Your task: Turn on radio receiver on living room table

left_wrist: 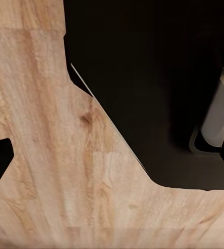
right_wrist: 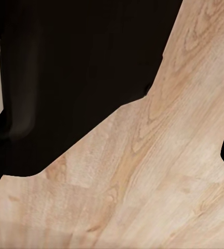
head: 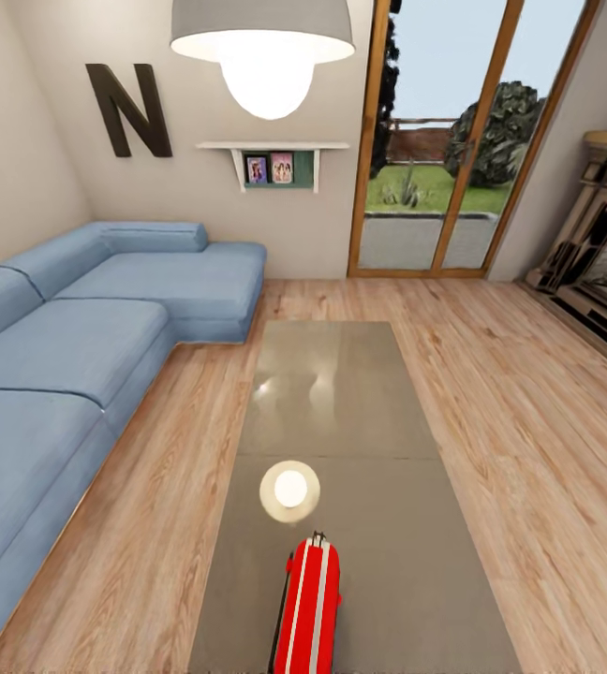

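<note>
While parked at the near end of the table (head: 360, 562) in the living room, facing along its length toward the glass doors (head: 453, 140). Radio receiver (head: 309, 604) lying on the glossy top at the near end, narrow striped edge up, just in front of the round lamp reflection (head: 289, 490); blue sofa (head: 69, 374) to the left. Approach judged done; reaching and switching on not yet begun, dial and switch facing away from sight. Both wrist views looking down at plank floor (left_wrist: 55, 155) beside dark robot body, arms apparently hanging low. Only 1 dark fingertip at each frame edge: opening of the left and right grippers impossible to tell, nothing seen held.
</note>
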